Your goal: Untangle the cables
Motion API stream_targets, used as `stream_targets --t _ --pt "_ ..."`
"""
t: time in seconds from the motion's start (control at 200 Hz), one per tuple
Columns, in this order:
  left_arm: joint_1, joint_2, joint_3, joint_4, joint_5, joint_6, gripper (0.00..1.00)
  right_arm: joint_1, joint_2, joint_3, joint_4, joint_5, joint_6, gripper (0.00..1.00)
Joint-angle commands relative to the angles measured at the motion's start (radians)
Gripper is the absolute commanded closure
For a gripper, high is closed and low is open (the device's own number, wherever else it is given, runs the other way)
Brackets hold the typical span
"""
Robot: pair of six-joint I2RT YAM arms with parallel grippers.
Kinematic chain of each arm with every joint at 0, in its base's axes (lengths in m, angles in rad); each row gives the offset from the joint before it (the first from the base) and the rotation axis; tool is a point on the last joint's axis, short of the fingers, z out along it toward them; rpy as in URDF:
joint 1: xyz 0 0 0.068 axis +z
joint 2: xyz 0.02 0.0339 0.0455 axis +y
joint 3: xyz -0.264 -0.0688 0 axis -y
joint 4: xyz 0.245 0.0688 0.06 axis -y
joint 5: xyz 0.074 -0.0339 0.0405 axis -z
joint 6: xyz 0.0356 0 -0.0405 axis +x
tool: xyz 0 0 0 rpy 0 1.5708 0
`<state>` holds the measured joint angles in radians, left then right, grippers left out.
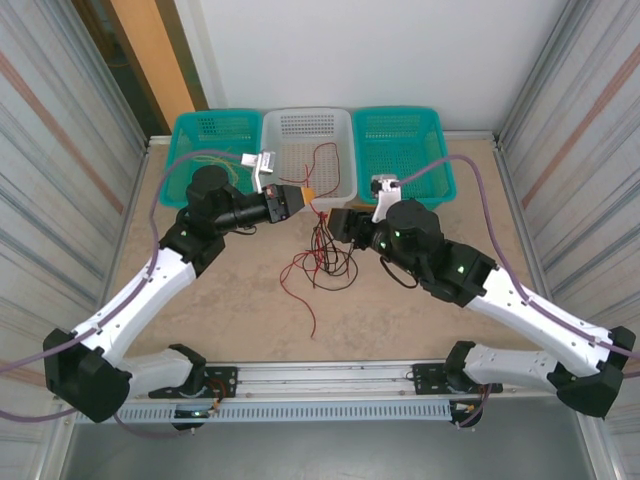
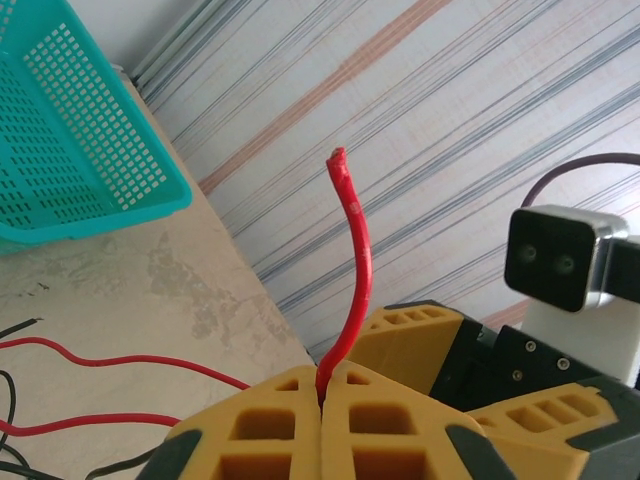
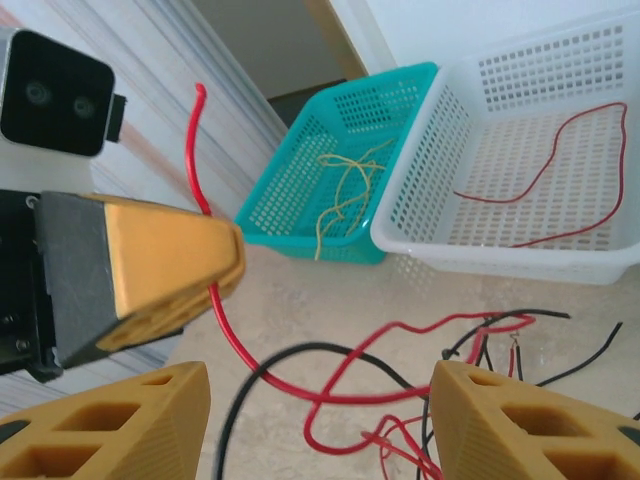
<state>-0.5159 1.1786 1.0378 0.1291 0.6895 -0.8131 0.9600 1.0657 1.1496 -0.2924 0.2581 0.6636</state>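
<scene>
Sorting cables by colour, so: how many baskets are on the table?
3, in a row at the far edge: left teal basket, white basket in the middle, right teal basket. None seems hidden.

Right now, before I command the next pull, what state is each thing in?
left tool: shut on red cable, whose tip sticks out past the fingers.
right tool: open, gripping nothing.
red and black tangle: hanging from the left tool, not yet separated.
white basket: holds one sorted red strand.
teal basket: holds yellowish cables.
</scene>
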Motion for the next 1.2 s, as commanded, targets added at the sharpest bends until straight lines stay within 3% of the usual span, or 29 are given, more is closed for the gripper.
stream_targets --t 0.0,0.21,0.376,0.787,1.198 --pt "0.007 0.004 0.014 0.049 0.046 -0.001 1.00 -0.016 0.054 0.052 -0.038 -0.004 -0.032 0.40" --pt "0.006 0.009 0.019 0.040 0.059 0.002 1.00 -0.038 0.156 0.095 -0.085 -0.056 -0.027 0.42" --pt "0.006 0.010 0.048 0.020 0.061 0.011 1.00 -0.051 0.162 -0.006 -0.086 -0.053 0.009 0.44" --pt "0.010 0.017 0.179 -0.023 0.100 0.020 1.00 -0.224 0.165 -0.215 -0.087 -0.156 0.110 0.49" --pt "0.020 -0.010 0.271 -0.008 0.129 -0.013 1.00 -0.221 0.053 -0.221 -0.070 -0.169 0.085 0.50"
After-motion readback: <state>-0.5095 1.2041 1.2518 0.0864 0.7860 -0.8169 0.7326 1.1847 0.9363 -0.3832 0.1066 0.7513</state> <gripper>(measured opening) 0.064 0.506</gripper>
